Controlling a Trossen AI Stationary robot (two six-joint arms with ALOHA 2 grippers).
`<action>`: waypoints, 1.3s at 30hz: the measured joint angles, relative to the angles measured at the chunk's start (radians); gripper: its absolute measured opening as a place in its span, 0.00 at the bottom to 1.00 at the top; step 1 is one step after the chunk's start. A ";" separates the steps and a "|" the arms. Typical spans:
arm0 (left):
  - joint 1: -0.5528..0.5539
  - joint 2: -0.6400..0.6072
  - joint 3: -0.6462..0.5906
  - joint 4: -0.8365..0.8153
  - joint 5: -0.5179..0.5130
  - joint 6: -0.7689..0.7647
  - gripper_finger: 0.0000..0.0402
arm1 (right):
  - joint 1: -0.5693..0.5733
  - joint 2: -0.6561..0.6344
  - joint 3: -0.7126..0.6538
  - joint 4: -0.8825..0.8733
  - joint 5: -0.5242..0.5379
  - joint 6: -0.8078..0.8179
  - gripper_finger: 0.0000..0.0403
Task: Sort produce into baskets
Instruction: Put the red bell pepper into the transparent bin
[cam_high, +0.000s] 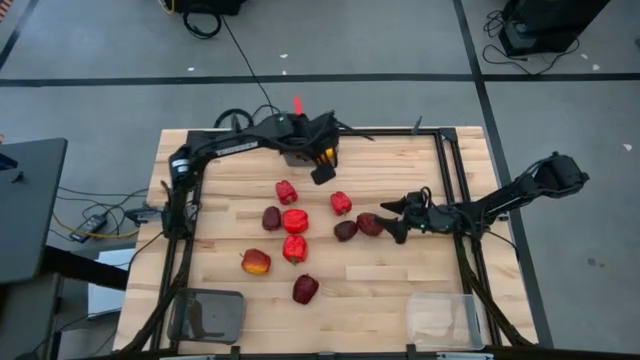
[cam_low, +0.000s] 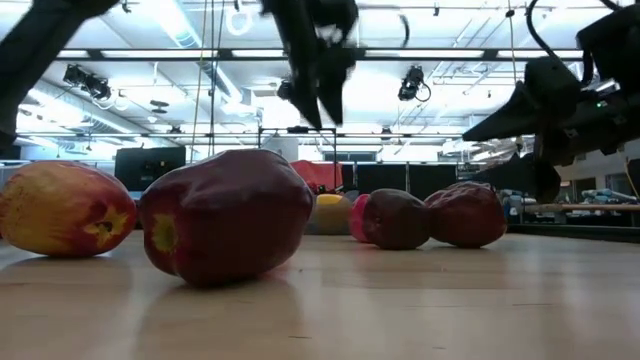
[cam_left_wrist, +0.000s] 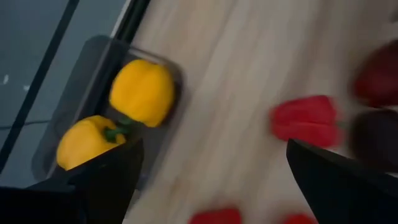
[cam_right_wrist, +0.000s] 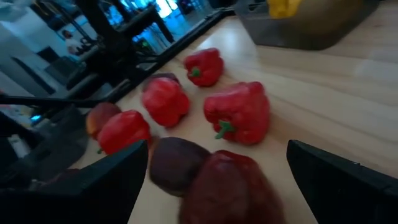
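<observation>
Near the front edge, the dark basket (cam_high: 206, 315) and clear basket (cam_high: 446, 318) hold nothing. Red peppers (cam_high: 294, 221) and maroon fruits (cam_high: 358, 227) lie mid-worktop, unsorted. The right end effector (cam_high: 394, 219), fingers apart, faces a maroon fruit (likely next). The left end effector (cam_high: 322, 166), fingers apart, hovers by the rear basket (cam_left_wrist: 87, 68) holding 2 yellow peppers (cam_left_wrist: 142, 91).

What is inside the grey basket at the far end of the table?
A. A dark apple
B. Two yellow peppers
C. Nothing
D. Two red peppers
B: the left wrist view shows two yellow peppers lying side by side inside the grey basket, with the red peppers out on the table.
</observation>
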 joint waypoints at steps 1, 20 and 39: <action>-0.015 -0.021 0.000 -0.019 -0.007 -0.018 0.99 | 0.009 0.000 0.000 0.011 0.001 -0.003 0.98; -0.386 -0.279 -0.494 -0.110 -0.163 -0.316 0.98 | 0.120 0.000 0.000 0.067 0.120 -0.033 0.98; -0.383 -0.604 -1.103 0.529 -0.054 -0.298 0.92 | 0.167 0.266 0.354 -0.134 0.152 -0.328 0.98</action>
